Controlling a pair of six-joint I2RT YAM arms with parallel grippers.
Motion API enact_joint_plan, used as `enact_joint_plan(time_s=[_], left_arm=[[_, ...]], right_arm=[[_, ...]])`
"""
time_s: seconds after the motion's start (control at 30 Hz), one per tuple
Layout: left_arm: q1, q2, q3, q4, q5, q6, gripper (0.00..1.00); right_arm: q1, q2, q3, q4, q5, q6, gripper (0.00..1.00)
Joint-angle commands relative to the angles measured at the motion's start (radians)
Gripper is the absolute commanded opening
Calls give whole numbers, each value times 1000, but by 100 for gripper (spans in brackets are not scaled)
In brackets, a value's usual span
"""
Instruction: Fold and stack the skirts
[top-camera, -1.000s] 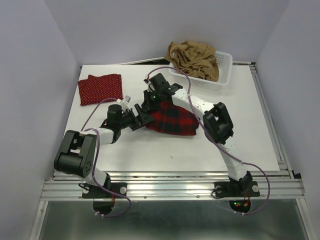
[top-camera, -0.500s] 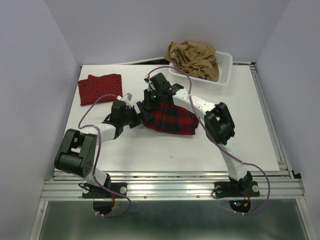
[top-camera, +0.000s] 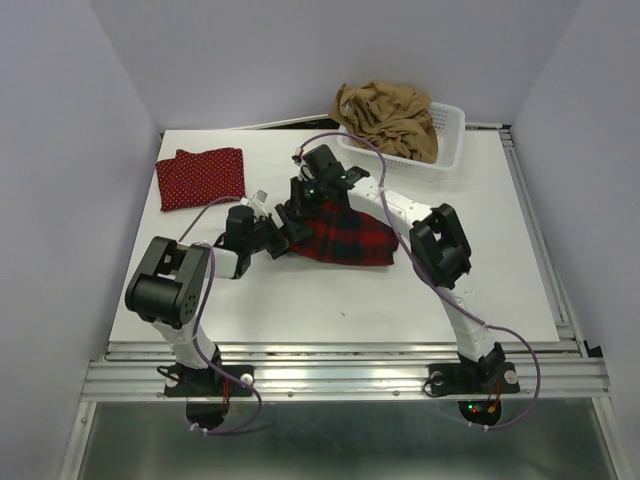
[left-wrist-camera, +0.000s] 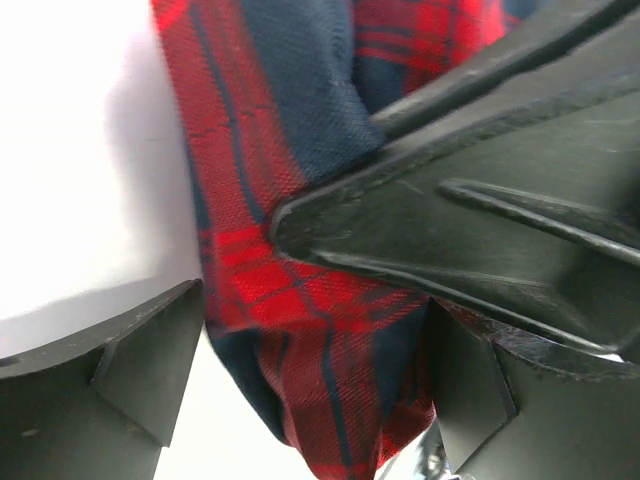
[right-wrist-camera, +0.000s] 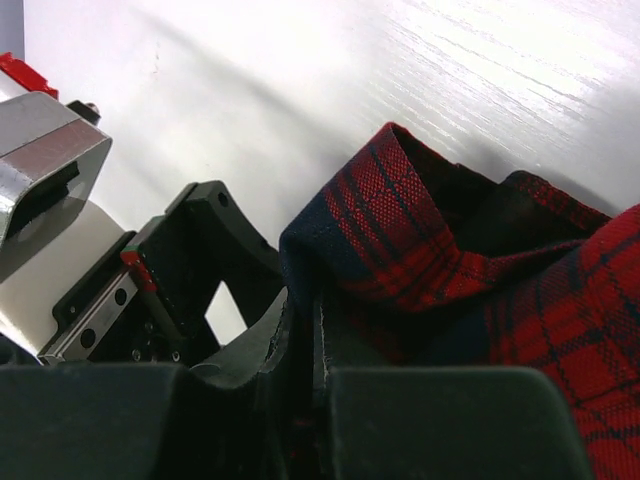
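While the right gripper (top-camera: 298, 206) pinches the plaid skirt (top-camera: 350, 236), the left gripper (top-camera: 279, 239) sits wide open around its edge. Mid-fold, I'd say; left needs to clamp down next.

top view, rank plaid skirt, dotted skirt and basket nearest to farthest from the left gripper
From the left gripper:
1. plaid skirt, at its open jaws, table centre.
2. dotted skirt, back left.
3. basket, back right.

Red-and-black plaid skirt (top-camera: 350, 238) rumpled centre, dotted skirt (top-camera: 201, 177) folded far left, tan skirt (top-camera: 385, 118) heaped far right
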Motion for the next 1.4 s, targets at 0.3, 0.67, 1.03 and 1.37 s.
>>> enact_joint_plan(time_s=[0.3,0.67,1.03,1.37], left_arm=[[-4,-1,-104,419,39,-176,99],[-3,45,21,207,-56,-69,51],[3,-6,310,-497,-330,446,0],[20,98,674,-760,-564,758,0]], right_arm=[[21,-86,8,77,-63,53,1],[-6,-103,22,129,-124,154,1],[-104,-173,48,118,-43,62,100],[-229,-335,-86,103,-9,-103,100]])
